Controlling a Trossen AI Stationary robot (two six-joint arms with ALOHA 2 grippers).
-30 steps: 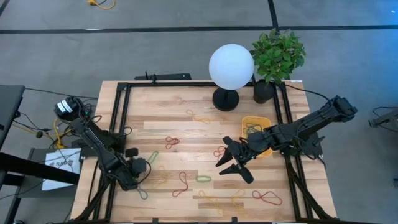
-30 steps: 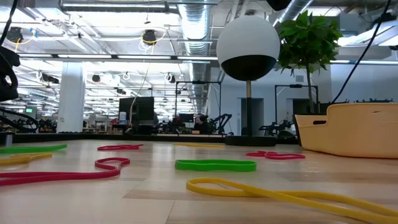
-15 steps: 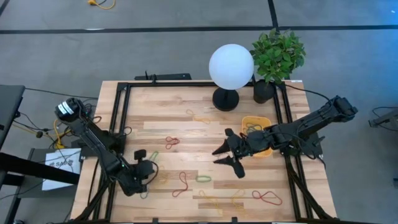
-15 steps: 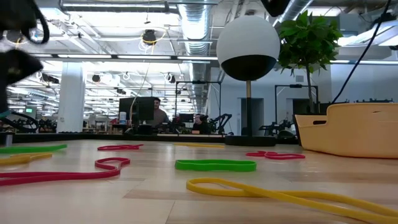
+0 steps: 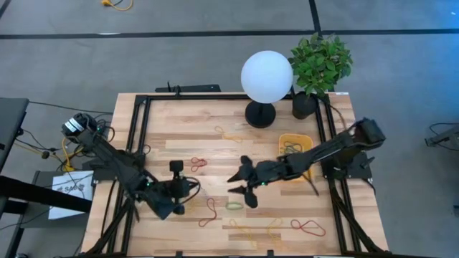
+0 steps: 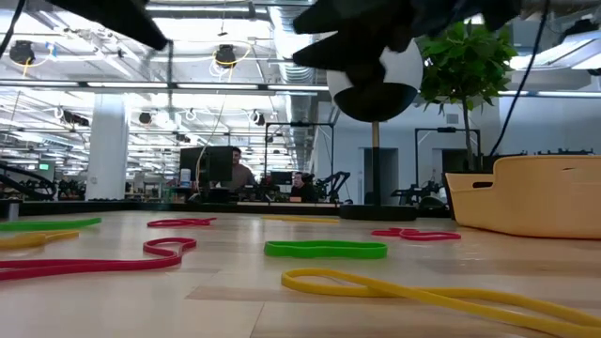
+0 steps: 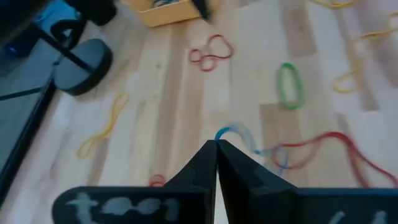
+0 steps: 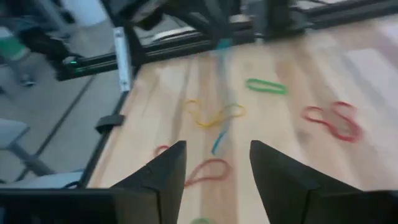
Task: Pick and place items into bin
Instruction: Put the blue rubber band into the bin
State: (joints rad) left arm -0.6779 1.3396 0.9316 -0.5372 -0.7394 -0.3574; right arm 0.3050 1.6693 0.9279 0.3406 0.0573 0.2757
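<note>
My left claw [image 7: 216,144] is pinched shut on a blue band [image 7: 235,133], I think; I have lifted clear and should pass it to my right claw for the yellow bin [image 5: 295,145] at the far right. My right claw [image 5: 240,188], spread wide and empty, hangs mid-table, above the green loop [image 5: 234,206].

The left tool [image 5: 188,188] has pinched shut on a blue band [image 7: 231,133] and lifted; the right tool [image 5: 240,188] has moved leftward.

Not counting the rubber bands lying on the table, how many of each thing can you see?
Grippers: 2 (left gripper shut on a blue rubber band, right gripper open)
Round lamp: 1
Potted plant: 1
Yellow tray: 1
Total: 5
</note>
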